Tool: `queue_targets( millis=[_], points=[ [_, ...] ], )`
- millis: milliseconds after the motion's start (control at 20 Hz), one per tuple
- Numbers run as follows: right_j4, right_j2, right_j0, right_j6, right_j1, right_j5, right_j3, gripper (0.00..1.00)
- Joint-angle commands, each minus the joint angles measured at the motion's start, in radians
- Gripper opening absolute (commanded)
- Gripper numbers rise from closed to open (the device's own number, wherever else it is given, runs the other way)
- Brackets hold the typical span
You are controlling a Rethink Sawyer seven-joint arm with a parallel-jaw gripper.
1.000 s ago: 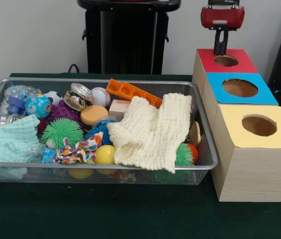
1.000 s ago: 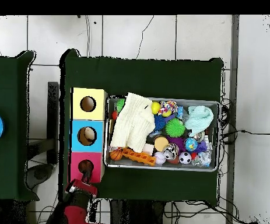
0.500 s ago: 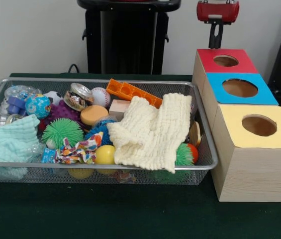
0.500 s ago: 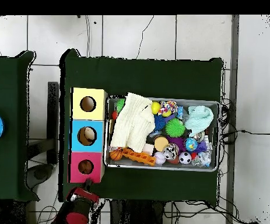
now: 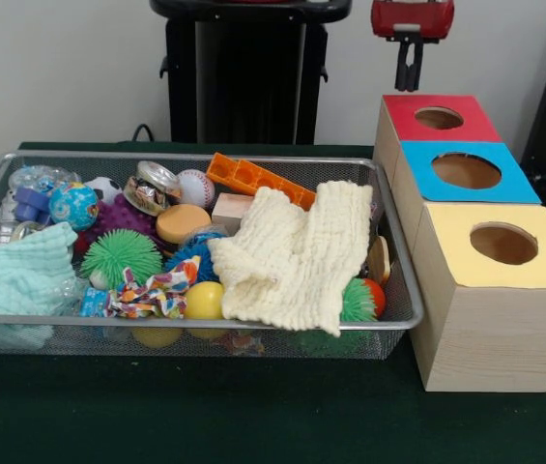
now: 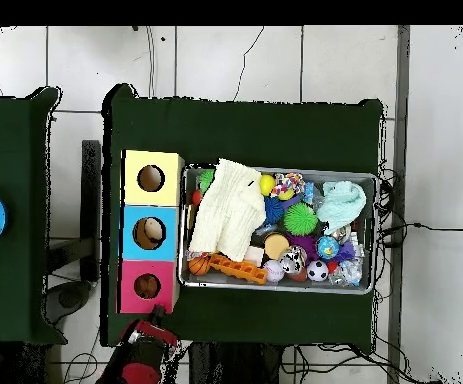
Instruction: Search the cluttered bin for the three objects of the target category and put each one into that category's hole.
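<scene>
Red-housed gripper (image 5: 407, 79) raised above and behind the red-topped box (image 5: 437, 118), clear of its hole; fingers hanging close together, closed and empty. Wire mesh bin (image 5: 195, 322) just beside the row of three boxes, crammed with toys. Cream cloth (image 5: 297, 253) draped over the bin's box-side half, orange block (image 5: 257, 180) at its far edge, baseball (image 5: 195, 188) near that block, green spiky ball (image 5: 121, 256) and yellow ball (image 5: 205, 301) toward the front rim.
</scene>
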Motion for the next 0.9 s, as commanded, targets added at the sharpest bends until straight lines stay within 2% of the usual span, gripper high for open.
queue_targets(
  millis=[50,250,400,900],
  points=[
    [-0.057,0.044,-0.116,0.162,-0.016,0.106,-0.115,0.00],
    [-0.077,0.074,-0.202,0.088,-0.053,0.239,-0.190,0.00],
    [-0.064,0.074,-0.222,0.054,-0.091,0.335,-0.218,0.00],
    [-0.131,0.092,-0.265,0.092,-0.084,0.348,-0.264,0.00]
  ],
)
